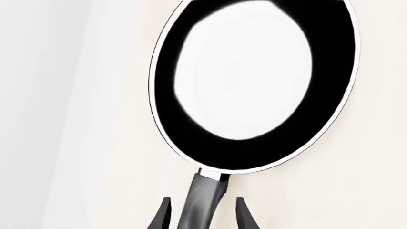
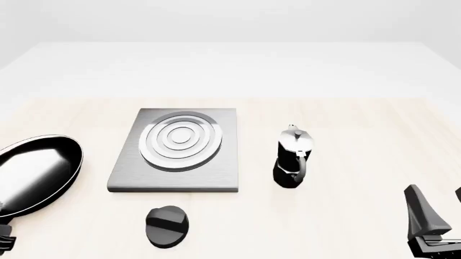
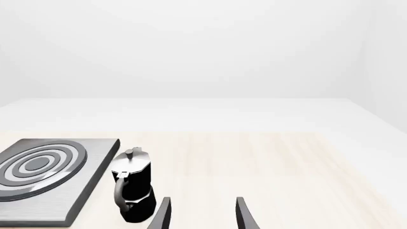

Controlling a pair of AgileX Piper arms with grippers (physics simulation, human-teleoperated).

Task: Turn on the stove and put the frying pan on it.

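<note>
The left jaws (image 1: 203, 217) show in the left wrist view only as two dark finger tips, cut off by the picture's edge, standing either side of the frying pan's black handle (image 1: 205, 200); a sliver of gap shows on each side of the handle, so whether they have closed on it or merely straddle it cannot be told. Straight ahead of them lies the frying pan (image 1: 254, 86), its glossy black bowl filled with a bright white reflection that hides the inner surface, and its far rim cropped by the frame. In the front view the pan (image 2: 32, 175) sits at the far left with its near part and handle running out of the picture; whether it rests on the pale wood desk (image 2: 346, 151) or is lifted cannot be made out, and the left arm is only a dark scrap at the corner. The right jaws (image 3: 202, 214) stand apart with nothing between them, only their tips visible; in the front view the right gripper (image 2: 432, 216) is half cut off at the lower right corner. Ahead of the right jaws and off to their left stands the black-and-silver moka pot (image 3: 132, 191), and beyond it to the left lies the stove (image 2: 176, 154), a grey slab with concentric silver rings (image 2: 180, 139), clear of the pan. The black oval knob (image 2: 167, 226) lies on the desk just in front of the slab, between the two grippers, apart from both.
</note>
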